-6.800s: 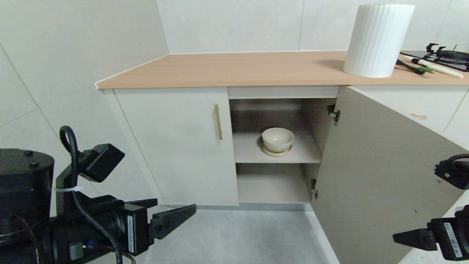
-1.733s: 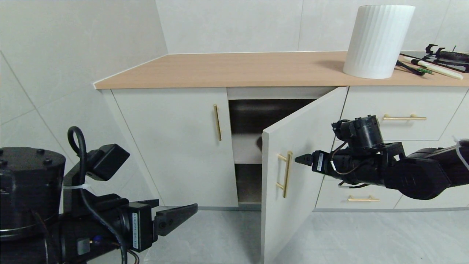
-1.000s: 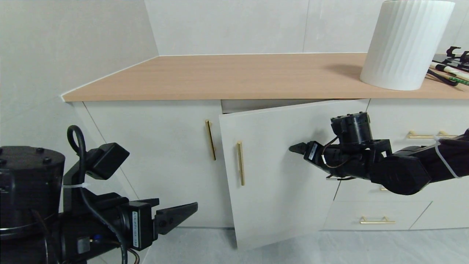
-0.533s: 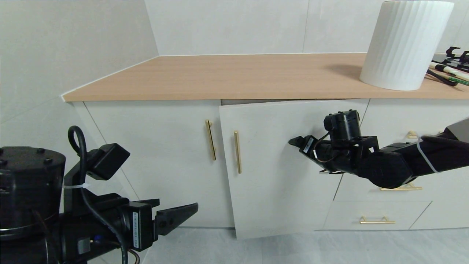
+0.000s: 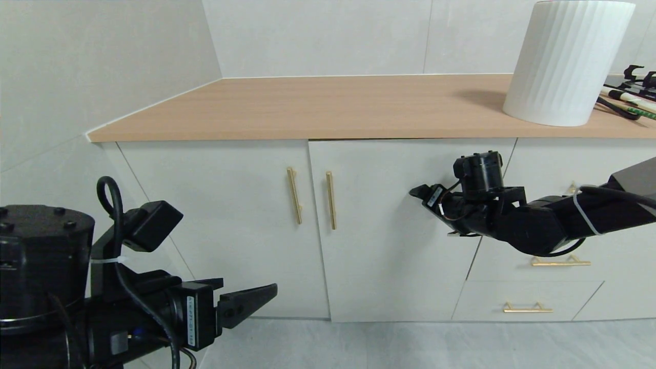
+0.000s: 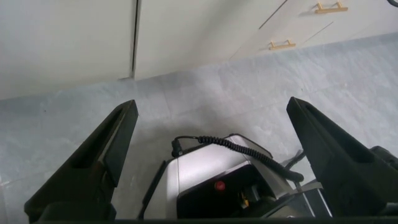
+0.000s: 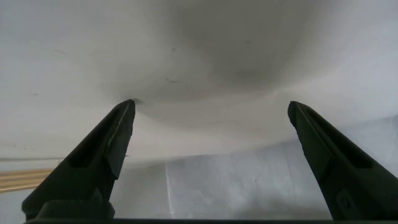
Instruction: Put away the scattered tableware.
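The cabinet front is faced by the head camera, which is set above counter height and tilted down. The countertop is thus seen from above at 12 o'clock and the floor at 6 o'clock. The left wrist camera is carried low at 7 o'clock of that view. From it the floor is looked down on past the spread left gripper, and the cabinet's base and two drawer handles are shared with the head view. The right wrist camera, at 3 o'clock, is held very near the right-hand door, which is faced past the spread right gripper.
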Robot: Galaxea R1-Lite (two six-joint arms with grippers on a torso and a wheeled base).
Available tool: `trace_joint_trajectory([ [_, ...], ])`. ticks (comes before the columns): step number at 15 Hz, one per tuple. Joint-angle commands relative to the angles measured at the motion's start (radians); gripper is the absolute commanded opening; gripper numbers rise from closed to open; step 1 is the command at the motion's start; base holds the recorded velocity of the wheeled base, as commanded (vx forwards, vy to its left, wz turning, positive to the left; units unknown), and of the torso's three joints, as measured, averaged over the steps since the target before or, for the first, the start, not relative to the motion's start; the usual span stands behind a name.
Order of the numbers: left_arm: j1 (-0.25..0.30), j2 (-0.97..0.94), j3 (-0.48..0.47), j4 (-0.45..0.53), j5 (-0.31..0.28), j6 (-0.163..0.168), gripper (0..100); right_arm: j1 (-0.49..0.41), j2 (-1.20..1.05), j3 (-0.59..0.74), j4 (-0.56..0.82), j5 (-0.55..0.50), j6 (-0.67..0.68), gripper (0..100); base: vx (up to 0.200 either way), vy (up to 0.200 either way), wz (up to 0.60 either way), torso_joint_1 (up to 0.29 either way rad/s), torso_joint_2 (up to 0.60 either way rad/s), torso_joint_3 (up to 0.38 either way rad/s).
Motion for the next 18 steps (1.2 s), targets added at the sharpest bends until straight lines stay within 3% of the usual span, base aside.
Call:
trace_joint_trajectory([
  [1, 0.0, 0.002, 0.0, -0.001, 0.0, -0.001, 100, -0.01, 0.024, -0.02, 0.0, -0.022, 0.0, 100, 0.0, 0.0, 0.0, 0.0, 0.0, 0.0],
  [9, 0.002, 0.007, 0.001, -0.001, 0.003, -0.001, 100, -0.007, -0.03, 0.008, 0.007, -0.032, -0.003, 100, 0.0, 0.0, 0.0, 0.0, 0.0, 0.0],
  [13, 0.015, -0.046, 0.004, -0.048, 0.003, 0.007, 100, -0.004, -0.386, 0.247, 0.006, 0.163, -0.114, 100, 0.0, 0.0, 0.0, 0.0, 0.0, 0.0],
  [15, 0.015, -0.093, 0.009, -0.1, 0.013, 0.009, 100, -0.006, -0.531, 0.344, 0.003, 0.177, -0.223, 100, 0.0, 0.0, 0.0, 0.0, 0.0, 0.0],
  [18, 0.026, -0.294, 0.073, -0.1, 0.057, 0.01, 100, -0.007, -0.82, 0.532, 0.004, 0.152, -0.344, 100, 0.0, 0.0, 0.0, 0.0, 0.0, 0.0],
])
